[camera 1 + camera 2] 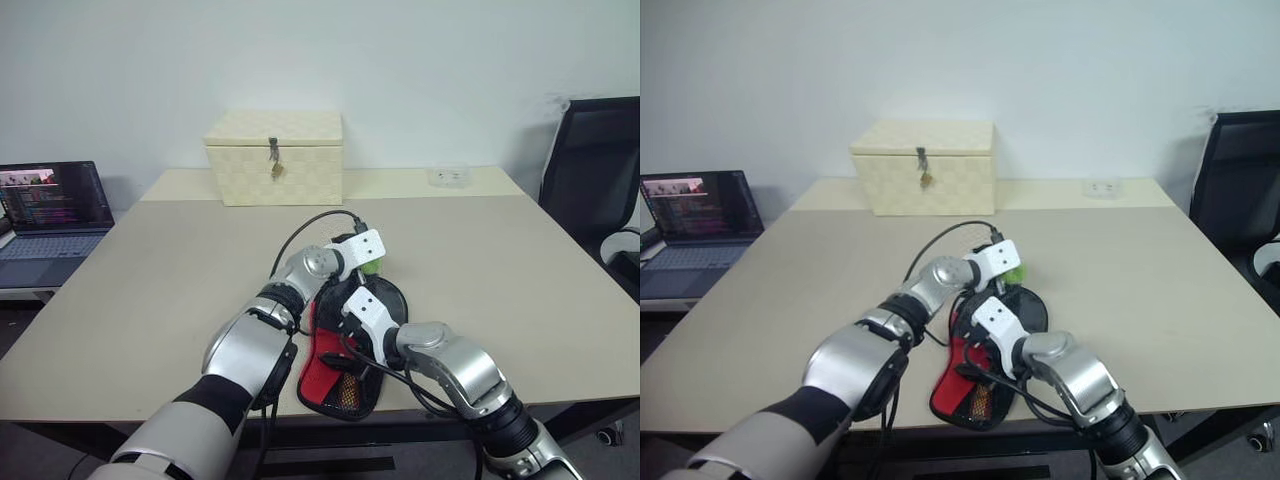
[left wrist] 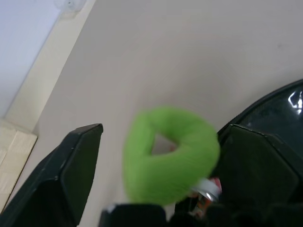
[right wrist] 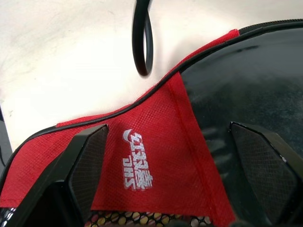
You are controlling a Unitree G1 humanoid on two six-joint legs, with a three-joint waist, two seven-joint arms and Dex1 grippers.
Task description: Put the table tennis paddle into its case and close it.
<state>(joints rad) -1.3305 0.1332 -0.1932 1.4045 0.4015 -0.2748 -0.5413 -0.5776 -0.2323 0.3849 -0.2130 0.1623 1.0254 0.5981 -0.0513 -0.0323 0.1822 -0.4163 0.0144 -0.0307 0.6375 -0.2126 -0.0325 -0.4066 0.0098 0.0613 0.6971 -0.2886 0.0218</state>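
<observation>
the woven-textured red and black case [image 3: 156, 156] is lying on the smooth table [image 1: 180, 270], showing a white logo; a fuzzy green loop [image 2: 170, 151] is sitting between the released left pincer [image 2: 156, 161]; the right pincer [image 3: 184, 170] is hovering released.

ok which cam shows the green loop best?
Left wrist view: the green loop sits large between the left gripper's open fingers, beside the case. In both eye views it is a small green patch behind the gripper's white mount.

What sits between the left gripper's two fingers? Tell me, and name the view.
A fuzzy green loop hangs between the left gripper's open fingers, at the edge of the case. The left wrist view shows it; bare table lies beyond.
</observation>
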